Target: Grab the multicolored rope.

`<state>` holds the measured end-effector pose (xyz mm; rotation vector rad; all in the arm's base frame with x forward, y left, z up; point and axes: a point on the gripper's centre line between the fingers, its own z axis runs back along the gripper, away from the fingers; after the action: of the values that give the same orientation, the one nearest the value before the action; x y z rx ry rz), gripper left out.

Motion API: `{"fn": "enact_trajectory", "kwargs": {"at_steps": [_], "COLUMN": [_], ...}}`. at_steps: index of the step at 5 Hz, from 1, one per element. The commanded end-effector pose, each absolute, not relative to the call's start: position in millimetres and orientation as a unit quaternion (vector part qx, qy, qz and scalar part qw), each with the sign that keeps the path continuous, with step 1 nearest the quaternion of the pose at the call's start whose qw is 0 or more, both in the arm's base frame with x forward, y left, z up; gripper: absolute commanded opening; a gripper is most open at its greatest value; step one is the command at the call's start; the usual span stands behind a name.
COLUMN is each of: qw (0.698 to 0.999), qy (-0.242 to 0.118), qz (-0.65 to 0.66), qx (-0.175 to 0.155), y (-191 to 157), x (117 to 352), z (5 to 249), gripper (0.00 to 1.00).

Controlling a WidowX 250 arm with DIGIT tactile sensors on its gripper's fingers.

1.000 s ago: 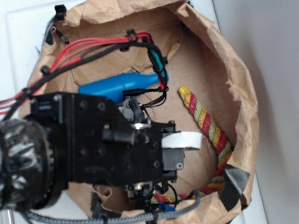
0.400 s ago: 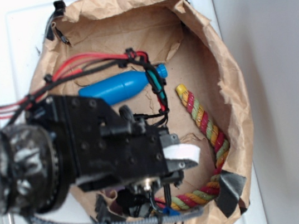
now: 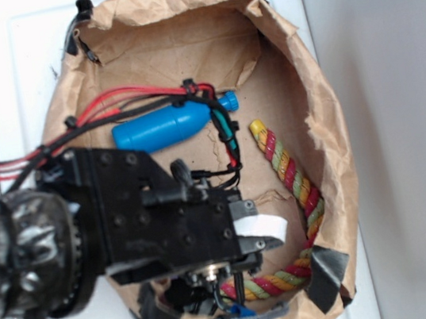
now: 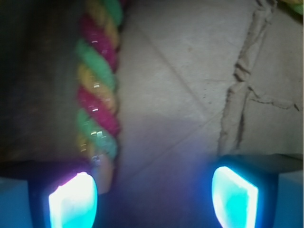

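1. Brown paper bag (image 3: 312, 96), rim rolled down into a shallow tub, sits on a white bench (image 3: 19, 44); black tape patch (image 3: 325, 267) on the rim at lower right.
2. Multicolored rope (image 3: 289, 176) lies on the bag floor along the right wall: yellow tip up near the bottle cap, body running down, then curving left along the bottom edge under the arm.
3. Blue bottle (image 3: 160, 127) lies on its side in the upper middle of the bag, cap pointing right, apart from the rope.
4. Claw (image 4: 153, 197) is spread, nothing between the fingers. Wrist view: rope (image 4: 97, 99) runs vertically just above the left finger (image 4: 73, 202), its lower end touching or overlapping that fingertip; bare creased paper fills the gap to the other finger.
5. Red and black cables (image 3: 109, 107) run from the left across the arm, crossing over the bottle neck.
6. No readable brand, label or writing on the bottle, bag or arm.
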<state>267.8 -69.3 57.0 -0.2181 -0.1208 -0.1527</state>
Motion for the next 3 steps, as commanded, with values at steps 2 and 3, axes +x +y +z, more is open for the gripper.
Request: {"fn": "enact_trajectory", "kwargs": {"at_steps": [2, 3], "qw": [0.979, 0.984], "qy": [-0.095, -0.081], "qz": [-0.079, -0.09], "qx": [-0.165, -0.13], "y": [-92, -112], "x": [286, 286], "z": [62, 36], "gripper": [1.0, 1.0]}}
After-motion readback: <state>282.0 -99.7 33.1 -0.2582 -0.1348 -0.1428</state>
